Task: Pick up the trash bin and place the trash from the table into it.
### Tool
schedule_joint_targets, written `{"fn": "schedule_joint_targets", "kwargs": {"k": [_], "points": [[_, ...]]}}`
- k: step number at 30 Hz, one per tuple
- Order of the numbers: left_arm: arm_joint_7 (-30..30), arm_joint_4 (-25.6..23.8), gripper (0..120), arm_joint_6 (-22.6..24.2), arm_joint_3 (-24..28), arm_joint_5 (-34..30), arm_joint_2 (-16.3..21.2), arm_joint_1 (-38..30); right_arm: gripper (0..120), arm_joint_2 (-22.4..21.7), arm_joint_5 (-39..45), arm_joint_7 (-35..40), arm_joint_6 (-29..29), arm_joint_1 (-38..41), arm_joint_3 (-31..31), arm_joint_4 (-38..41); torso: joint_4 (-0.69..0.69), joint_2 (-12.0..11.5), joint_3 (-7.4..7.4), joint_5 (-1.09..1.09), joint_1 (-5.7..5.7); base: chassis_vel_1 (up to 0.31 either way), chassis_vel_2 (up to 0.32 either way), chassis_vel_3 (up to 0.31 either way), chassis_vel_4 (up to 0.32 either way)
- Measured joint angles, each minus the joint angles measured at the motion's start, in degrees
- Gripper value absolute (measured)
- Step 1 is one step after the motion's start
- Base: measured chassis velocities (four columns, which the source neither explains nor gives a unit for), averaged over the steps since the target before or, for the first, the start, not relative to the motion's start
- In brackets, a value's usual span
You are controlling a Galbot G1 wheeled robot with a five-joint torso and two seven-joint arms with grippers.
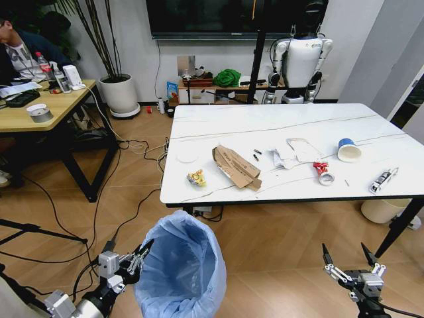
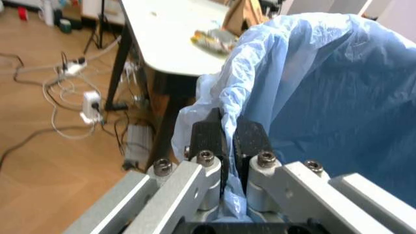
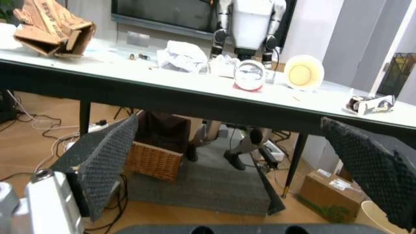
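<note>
Blue-lined bin [image 1: 180, 265], on the floor before the counter [image 1: 265, 122], is gripped at its rim by the left end effector [image 2: 227, 134]; right end effector [image 1: 348, 255] is spread, empty (trash [image 1: 236, 167] uncollected).

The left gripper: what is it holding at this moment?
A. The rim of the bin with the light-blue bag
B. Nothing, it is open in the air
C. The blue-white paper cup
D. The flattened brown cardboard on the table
A: in the left wrist view the left gripper has its fingers closed on the bag-covered rim of the trash bin, and the head view shows it at the bin's edge on the floor side of the table.
</note>
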Motion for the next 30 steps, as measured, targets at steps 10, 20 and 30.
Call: {"fn": "schedule_joint_targets", "kwargs": {"k": [10, 20, 30], "points": [[-0.6, -1.0, 0, -2.7, 0.0, 2.5, 0.3, 0.3, 100, -0.1, 0.0, 0.0, 0.0, 0.3, -0.3, -0.5, 0.00, 1.3, 0.64, 0.00, 0.61, 0.000, 0.000, 0.000, 0.000], [-10.9, -6.3, 0, 4.6, 1.0, -0.1, 4.5, 0.0, 100, -2.1, 0.3, -0.1, 0.0, -1.4, -0.4, 0.2, 0.00, 1.0, 0.51, 0.00, 0.53, 0.000, 0.000, 0.000, 0.000], [-14.6, -8.2, 0, 8.7, 0.8, -7.8, 16.2, 0.4, 100, -5.1, 3.5, -0.8, 0.6, -3.7, 0.7, 4.4, 0.00, 0.8, 0.37, 0.00, 0.42, 0.000, 0.000, 0.000, 0.000]]}}
